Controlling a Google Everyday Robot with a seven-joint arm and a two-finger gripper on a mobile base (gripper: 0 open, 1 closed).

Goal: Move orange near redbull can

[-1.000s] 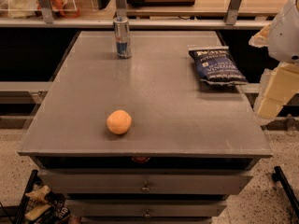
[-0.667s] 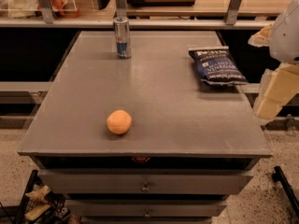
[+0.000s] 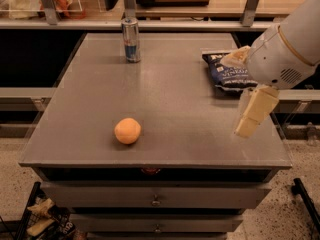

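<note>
1. Camera view showed the orange [image 3: 127,130], round and smooth, untouched at 7 o'clock on the matte grey table [image 3: 190,149].
2. The cream, blocky gripper [image 3: 250,115] had swung inward to 4 o'clock; it was open. The reach was probably beginning.
3. A crinkled chip bag [image 3: 227,71] lay at 2 o'clock.
4. The slim metal redbull can [image 3: 131,40] stood at 11 o'clock, well apart from the orange.

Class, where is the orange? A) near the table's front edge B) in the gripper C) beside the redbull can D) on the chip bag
A: the orange lies near the front of the table, the redbull can stands at the back, the gripper hangs at the right.
</note>
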